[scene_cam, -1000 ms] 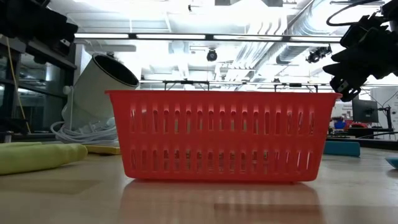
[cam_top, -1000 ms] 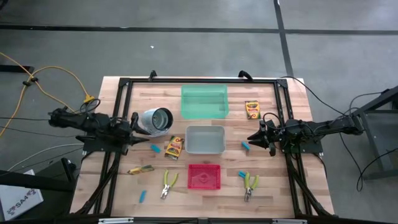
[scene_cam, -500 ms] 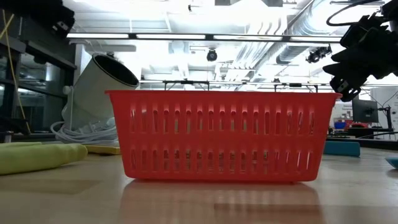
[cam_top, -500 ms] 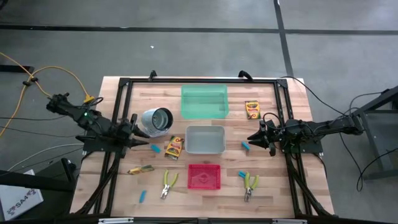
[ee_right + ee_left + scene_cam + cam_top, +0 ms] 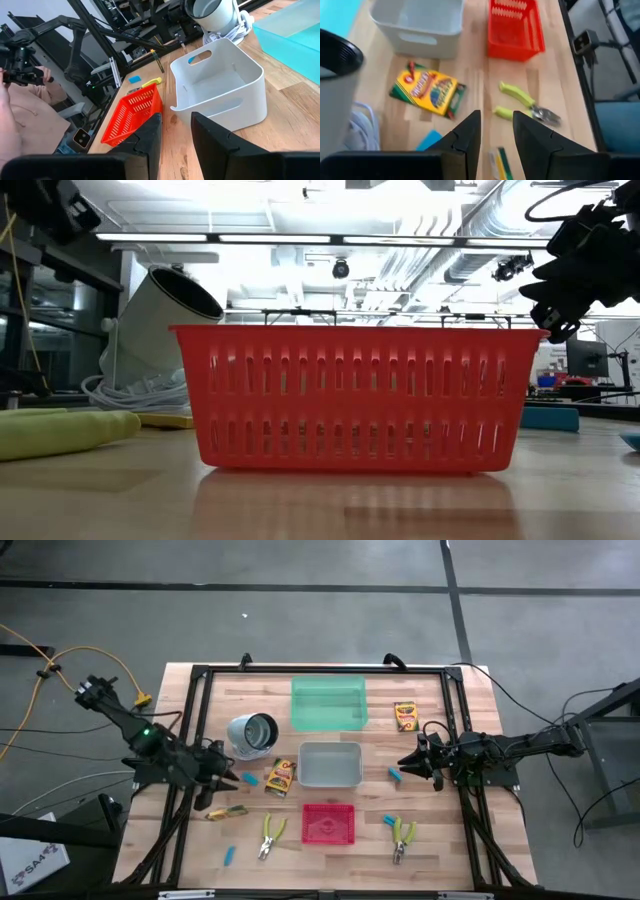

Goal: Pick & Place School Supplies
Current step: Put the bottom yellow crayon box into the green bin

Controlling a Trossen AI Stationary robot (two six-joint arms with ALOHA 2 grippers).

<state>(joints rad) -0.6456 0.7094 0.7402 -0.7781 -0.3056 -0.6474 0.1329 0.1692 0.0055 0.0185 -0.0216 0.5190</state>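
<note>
My left gripper (image 5: 220, 786) hangs open and tipped downward over the table's left part, above a light-blue piece (image 5: 249, 778) and a crayon box on its edge. In its wrist view, the left gripper (image 5: 495, 137) looks down on a crayon box (image 5: 427, 90) and pliers (image 5: 527, 102), both lying flat on the wood. Another crayon box (image 5: 405, 716) lies at the far right. More pliers (image 5: 402, 838) and blue pieces (image 5: 394, 775) are scattered about. My right gripper (image 5: 405, 762) waits open and level at the right, facing the grey tray (image 5: 220, 85).
Green tray (image 5: 329, 702), grey tray (image 5: 329, 764) and red tray (image 5: 329, 824) stand in a row down the middle. A white cylinder with a coiled cable (image 5: 252, 733) lies left of the green tray. A black frame (image 5: 320, 670) borders the table. A person (image 5: 15, 100) sits beyond it.
My left gripper has swung from beside the white cylinder toward the table's near edge and tipped downward, rolling as it went; it now hangs above the blue piece and the crayon box on its edge. No object has moved.
</note>
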